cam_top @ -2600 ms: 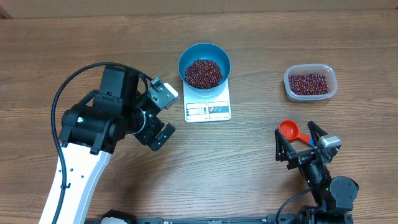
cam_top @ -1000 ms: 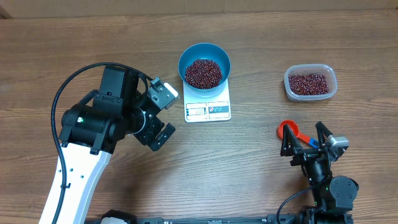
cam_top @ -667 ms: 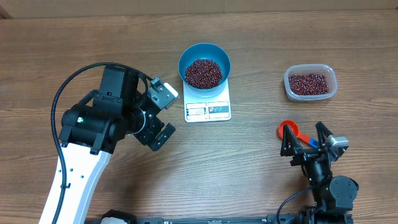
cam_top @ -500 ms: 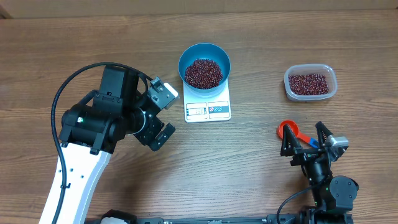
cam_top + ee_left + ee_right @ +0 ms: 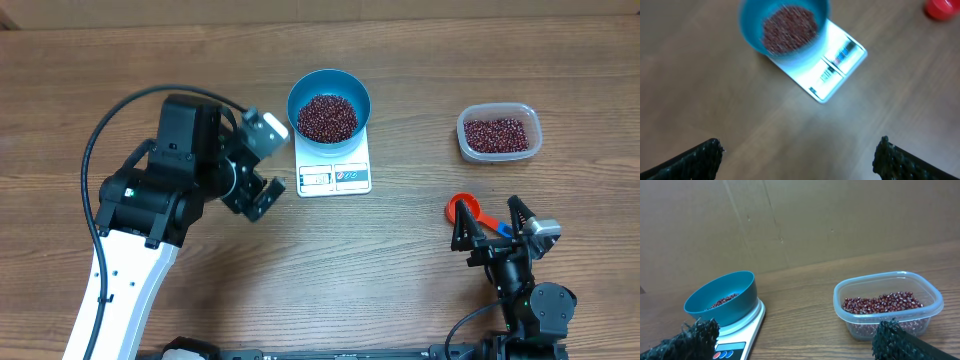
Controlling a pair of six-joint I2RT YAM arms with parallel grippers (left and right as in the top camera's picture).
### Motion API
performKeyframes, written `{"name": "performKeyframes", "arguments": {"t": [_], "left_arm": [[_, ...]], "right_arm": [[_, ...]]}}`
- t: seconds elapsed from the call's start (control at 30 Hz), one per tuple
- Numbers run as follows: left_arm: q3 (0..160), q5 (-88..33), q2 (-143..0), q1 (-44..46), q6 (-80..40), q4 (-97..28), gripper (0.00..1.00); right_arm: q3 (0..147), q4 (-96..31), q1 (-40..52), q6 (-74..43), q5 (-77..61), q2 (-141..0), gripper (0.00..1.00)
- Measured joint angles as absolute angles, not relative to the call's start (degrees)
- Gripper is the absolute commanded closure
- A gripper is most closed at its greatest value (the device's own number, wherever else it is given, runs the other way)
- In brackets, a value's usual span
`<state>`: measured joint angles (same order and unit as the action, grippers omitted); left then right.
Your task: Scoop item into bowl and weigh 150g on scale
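Observation:
The bright-blue bowl stands on the white scale at the back centre, with a heap of dark red-brown beans inside. My left gripper hovers open just left of the scale, nothing between its fingers. In the left wrist view the bowl and scale lie ahead of the open gripper. My right gripper is open and empty near the front right; the orange-red scoop lies at its left finger. The right wrist view shows bowl and scale far left.
A clear plastic container holding more beans sits at the back right, seen close in the right wrist view as container. A brown cardboard wall closes the far side of the wooden table.
My left gripper has swung up and toward the scale and turned a little. The right arm, bowl, scale and scoop have stayed put over the last second.

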<state>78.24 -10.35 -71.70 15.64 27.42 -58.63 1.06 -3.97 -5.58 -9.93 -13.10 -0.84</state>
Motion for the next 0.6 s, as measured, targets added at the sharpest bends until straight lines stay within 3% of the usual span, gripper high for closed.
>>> {"name": "performKeyframes", "arguments": {"t": [0.17, 0.6], "left_arm": [[78.2, -4.2, -71.7, 13.4, 24.8, -52.7, 0.0], [78.2, -0.4, -71.5, -2.8, 17.0, -55.9, 0.0]], "right_arm": [[1.1, -3.9, -5.6, -10.0, -13.1, -0.8, 0.0], [1.1, -4.0, -5.6, -10.1, -13.1, -0.8, 0.0]]}}
